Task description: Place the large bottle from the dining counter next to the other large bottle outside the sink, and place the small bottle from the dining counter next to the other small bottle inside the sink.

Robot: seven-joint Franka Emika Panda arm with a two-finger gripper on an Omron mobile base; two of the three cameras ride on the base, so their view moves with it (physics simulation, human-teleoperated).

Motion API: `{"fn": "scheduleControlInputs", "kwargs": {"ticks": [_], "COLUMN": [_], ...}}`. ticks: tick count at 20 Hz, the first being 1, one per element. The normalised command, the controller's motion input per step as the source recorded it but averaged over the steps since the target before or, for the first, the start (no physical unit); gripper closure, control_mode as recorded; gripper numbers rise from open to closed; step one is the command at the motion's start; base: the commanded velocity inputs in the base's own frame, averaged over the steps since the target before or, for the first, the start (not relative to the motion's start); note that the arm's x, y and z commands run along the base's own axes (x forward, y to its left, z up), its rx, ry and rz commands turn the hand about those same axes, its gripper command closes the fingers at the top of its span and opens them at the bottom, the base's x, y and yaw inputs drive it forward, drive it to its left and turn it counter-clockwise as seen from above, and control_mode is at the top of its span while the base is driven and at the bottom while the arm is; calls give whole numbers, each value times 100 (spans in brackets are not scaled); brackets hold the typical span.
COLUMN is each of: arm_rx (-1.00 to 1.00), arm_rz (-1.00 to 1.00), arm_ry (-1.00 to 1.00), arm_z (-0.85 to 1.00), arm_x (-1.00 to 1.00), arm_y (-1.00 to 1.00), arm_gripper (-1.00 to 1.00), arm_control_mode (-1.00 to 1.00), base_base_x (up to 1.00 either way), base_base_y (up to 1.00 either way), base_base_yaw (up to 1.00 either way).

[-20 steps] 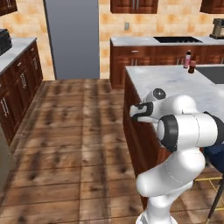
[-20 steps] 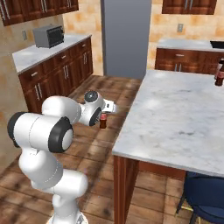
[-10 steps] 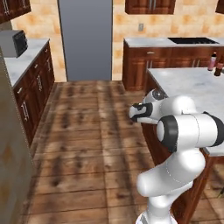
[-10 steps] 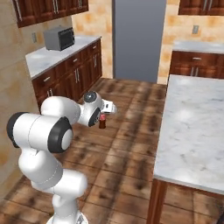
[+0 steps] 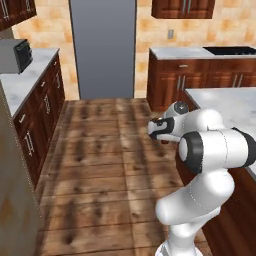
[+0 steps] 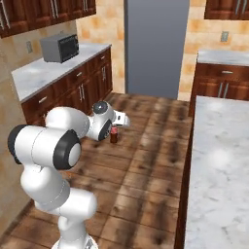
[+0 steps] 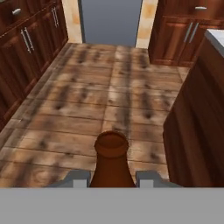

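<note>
My gripper (image 7: 113, 177) is shut on the small bottle (image 7: 111, 159), a slender dark brown one whose reddish top stands between the two fingertips. From the right base view the small bottle (image 6: 114, 135) hangs upright under the gripper (image 6: 116, 126), above the wood floor and left of the dining counter (image 6: 219, 160). In the left base view the gripper (image 5: 159, 132) is held close in front of the arm, with the dining counter (image 5: 227, 102) to its right. The large bottle, the sink and the two other bottles are out of view.
A tall grey door (image 5: 102, 47) stands at the far end of the wooden floor (image 5: 100, 155). A wood-cabinet counter with a microwave (image 6: 59, 47) runs along the left. A black stovetop (image 5: 231, 50) is on the back right counter.
Both base views have swung: the dining counter slid toward the right edge and the left cabinets with the microwave came in. The arm's pose and its hold on the small bottle are unchanged.
</note>
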Motion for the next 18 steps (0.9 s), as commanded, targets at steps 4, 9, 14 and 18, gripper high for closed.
{"fn": "scheduleControlInputs", "kwargs": {"ticks": [4, 9, 14, 18], "arm_rx": [0, 0, 0, 0], "arm_rz": [0, 0, 0, 0], "arm_ry": [0, 0, 0, 0], "arm_z": [0, 0, 0, 0], "arm_x": [0, 0, 0, 0], "arm_y": [0, 0, 0, 0], "arm_gripper": [100, 100, 100, 100], "arm_control_mode": [100, 100, 100, 100], "base_base_x": [100, 100, 95, 78], "base_base_y": [12, 2, 3, 9], "base_base_yaw": [0, -1, -4, -17]}}
